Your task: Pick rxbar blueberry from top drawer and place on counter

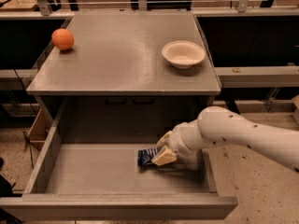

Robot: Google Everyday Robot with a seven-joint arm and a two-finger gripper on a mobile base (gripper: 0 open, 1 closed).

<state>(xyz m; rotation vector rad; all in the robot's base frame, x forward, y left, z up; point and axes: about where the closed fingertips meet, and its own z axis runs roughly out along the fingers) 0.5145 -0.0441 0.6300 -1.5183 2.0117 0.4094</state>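
Observation:
The rxbar blueberry (146,156), a small dark blue wrapper with pale markings, is held in my gripper just above the floor of the open top drawer (93,174), right of its middle. My gripper (162,149) is down inside the drawer at the bar's right end and holds that end. The white arm reaches in from the right over the drawer's right wall. The counter (117,55) is the grey cabinet top above the drawer.
An orange round fruit (62,39) sits at the counter's far left. A pale bowl (183,54) sits at its right. The drawer's tall side walls (44,157) and front panel (117,208) enclose the bar. Pale wooden tables stand behind.

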